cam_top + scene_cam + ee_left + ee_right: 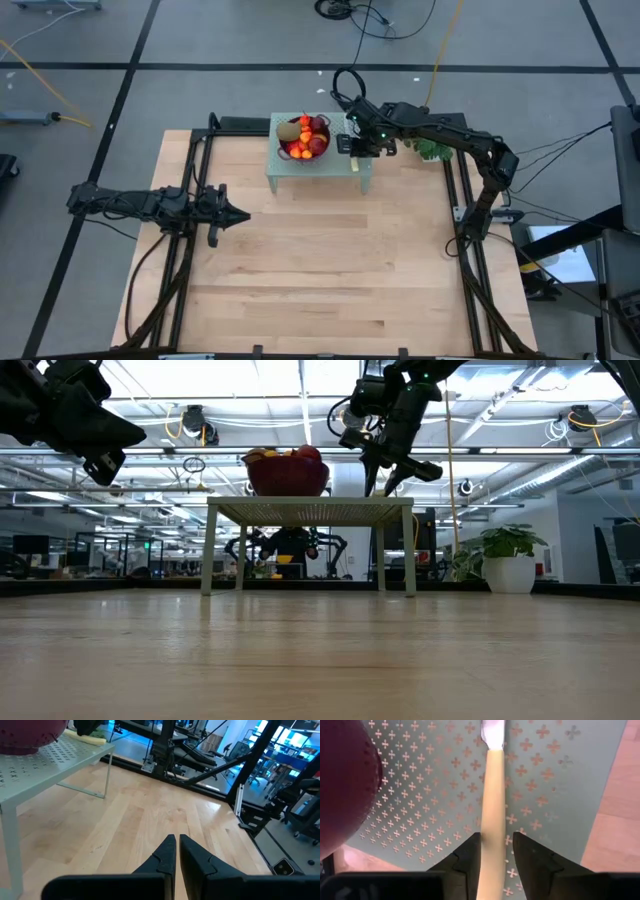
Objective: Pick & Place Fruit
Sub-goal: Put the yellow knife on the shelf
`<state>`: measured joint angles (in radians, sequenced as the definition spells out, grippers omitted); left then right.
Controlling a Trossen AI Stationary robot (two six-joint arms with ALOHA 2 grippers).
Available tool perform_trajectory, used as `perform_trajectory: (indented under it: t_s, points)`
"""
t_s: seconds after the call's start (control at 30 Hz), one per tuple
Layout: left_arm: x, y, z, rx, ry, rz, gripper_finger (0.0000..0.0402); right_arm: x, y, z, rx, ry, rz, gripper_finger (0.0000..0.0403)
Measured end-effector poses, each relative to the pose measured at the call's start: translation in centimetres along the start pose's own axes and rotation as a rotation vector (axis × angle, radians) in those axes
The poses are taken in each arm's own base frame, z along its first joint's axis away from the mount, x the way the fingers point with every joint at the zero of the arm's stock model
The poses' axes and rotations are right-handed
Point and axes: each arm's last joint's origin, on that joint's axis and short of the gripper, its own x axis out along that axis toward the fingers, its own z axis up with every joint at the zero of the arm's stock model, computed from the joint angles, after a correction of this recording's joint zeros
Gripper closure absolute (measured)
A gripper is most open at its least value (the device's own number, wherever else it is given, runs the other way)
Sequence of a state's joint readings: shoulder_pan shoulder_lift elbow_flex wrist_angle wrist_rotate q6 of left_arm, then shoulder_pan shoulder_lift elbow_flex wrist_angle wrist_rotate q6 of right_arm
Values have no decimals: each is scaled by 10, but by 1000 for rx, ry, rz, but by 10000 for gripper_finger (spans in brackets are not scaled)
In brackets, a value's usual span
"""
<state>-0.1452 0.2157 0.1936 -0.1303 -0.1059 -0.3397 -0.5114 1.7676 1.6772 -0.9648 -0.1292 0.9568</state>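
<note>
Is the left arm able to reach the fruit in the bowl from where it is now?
Probably yes: bare tabletop separates the left gripper from the fruit in the purple bowl. It must rise above the raised green stand.

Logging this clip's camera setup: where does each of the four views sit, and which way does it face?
High: overhead, straight down; both arms, left tool, right tool by the bowl.
Low: table height, level across; stand, both arms entering from above.
Left wrist: forward over bare wood; its shut tool.
Right wrist: down on the stand; its tool around the knife.
All four share the stand.
</note>
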Motion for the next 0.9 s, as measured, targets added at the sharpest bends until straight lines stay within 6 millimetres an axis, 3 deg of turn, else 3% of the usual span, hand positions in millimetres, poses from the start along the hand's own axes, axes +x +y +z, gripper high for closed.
perform_trajectory:
  t_s: [0.9]
  points:
    - [0,0,0,-37,1,-4,380,0,7,0,-8,-27,54,338]
